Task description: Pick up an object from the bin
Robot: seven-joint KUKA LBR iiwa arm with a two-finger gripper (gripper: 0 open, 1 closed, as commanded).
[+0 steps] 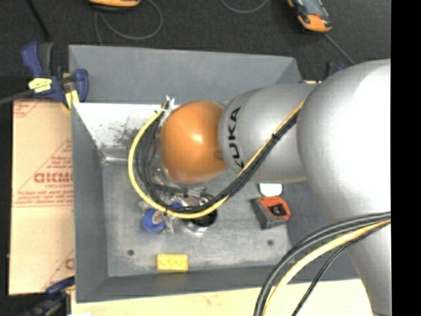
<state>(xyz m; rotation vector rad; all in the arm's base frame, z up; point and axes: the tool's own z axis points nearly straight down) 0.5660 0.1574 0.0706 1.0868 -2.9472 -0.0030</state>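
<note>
- My gripper is down low in the bin, near the middle of its floor, tucked under the orange cover on my wrist.
- Gripper state: cannot tell. The cover and the looped yellow and black cables hide its working end from above.
- Nearest thing: a small blue thing, on the floor just beside the gripper, on the side away from my arm. Whether they touch I cannot make out.
- A dark round thing lies just beside the gripper on the opposite, arm-ward side, partly under the cables.
- Nothing can be seen held.
- A flat yellow block lies apart from the gripper, toward the bin's near wall, alone on bare floor.
- An orange-and-black thing lies well apart on the arm side, with a small white thing just beyond it, close under my arm.
</note>
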